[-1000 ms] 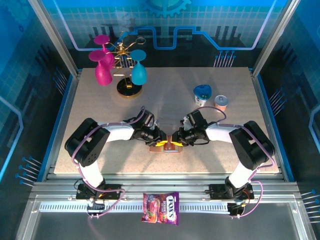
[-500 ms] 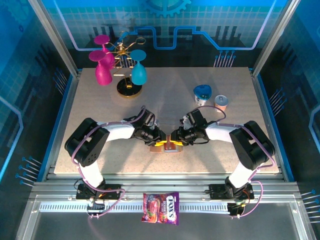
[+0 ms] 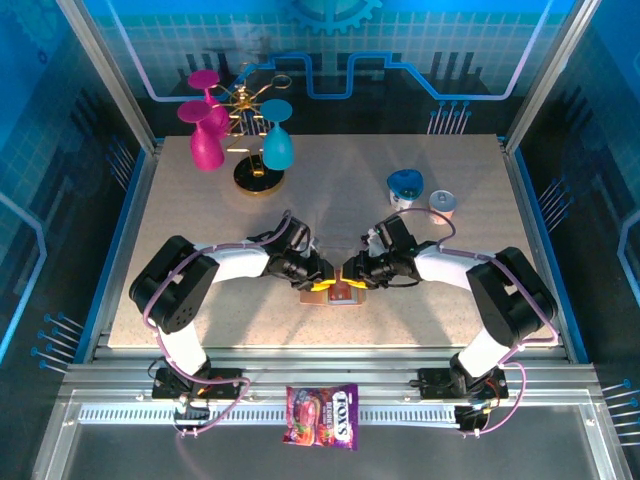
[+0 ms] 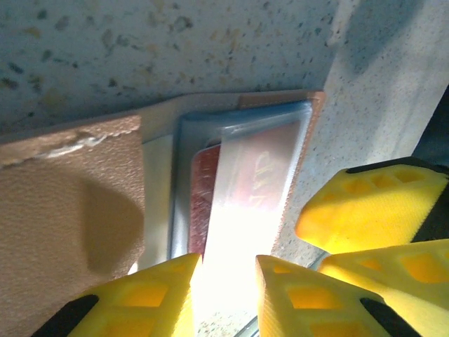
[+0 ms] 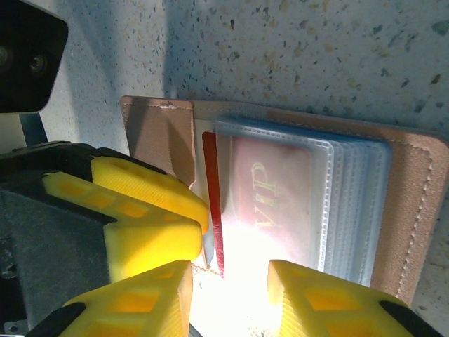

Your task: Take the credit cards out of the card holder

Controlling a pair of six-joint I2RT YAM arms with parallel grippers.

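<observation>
The brown card holder [image 3: 342, 294] lies open on the table between both arms. Its clear sleeves [image 5: 337, 189] fan out, and a red "VIP" credit card [image 5: 270, 189] sits in the top one. A second red card [image 5: 213, 203] shows edge-on beside it. My left gripper [image 4: 224, 284] is partly open at the holder's edge, with a gap between its yellow fingers. My right gripper [image 5: 230, 288] stands at the holder's near edge. Its fingers are apart, with the red card's tip between them, untouched. Glare whitens both gaps.
A stand with pink and teal glasses [image 3: 245, 140] is at the back left. Two small cups [image 3: 420, 195] stand at the back right. A purple-red candy packet [image 3: 322, 415] lies on the rail in front of the table.
The right gripper has shifted slightly left and up over the card holder, and its fingers have parted a little. The left gripper has stayed in place.
</observation>
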